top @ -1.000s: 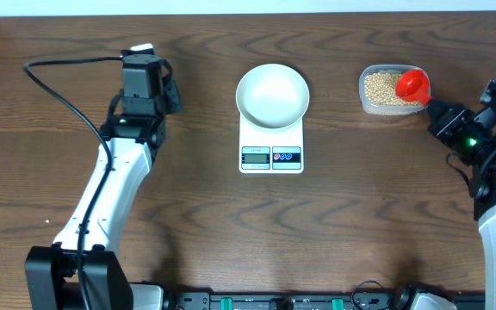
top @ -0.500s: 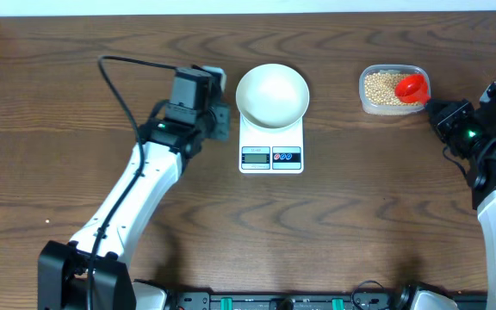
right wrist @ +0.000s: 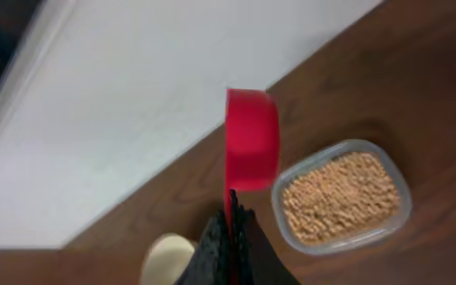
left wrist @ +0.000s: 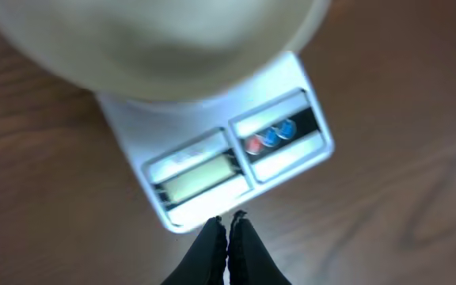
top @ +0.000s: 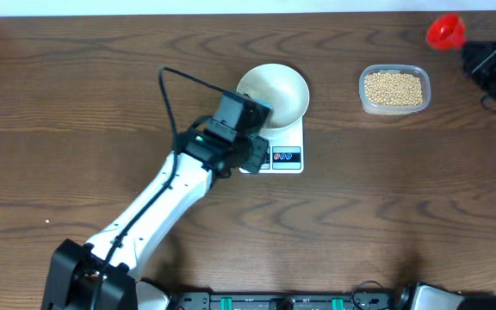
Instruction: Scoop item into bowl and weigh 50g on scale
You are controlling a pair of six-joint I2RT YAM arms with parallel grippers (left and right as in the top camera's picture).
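Item: small round tan-yellow beans fill a clear rounded-rectangular tub. The tub stands on the dark wooden tabletop, toward its far right corner and a little in from the far edge. The heap looks level, and no bean shows outside the tub.

Bowl: a plain white round bowl sits on the platform of the white scale, midway along the tabletop and in its far half. The bowl is well apart from the tub, to its left. The scale's red and blue buttons face the near edge. The left wrist view shows the grey display, but it is too blurred to read.

Obstruction: in the overhead view the left arm reaches in from the near left, and its wrist covers the scale's display half and the bowl's near-left rim.

Left gripper: the fingertips are pressed together with nothing between them. They hang just off the scale's near edge, in front of the display.

Right gripper: the jaws are closed on the handle of a red scoop. The scoop is raised at the far right corner, over the far edge, beyond the tub and clear of it. The scoop is seen side-on, so its contents cannot be told.
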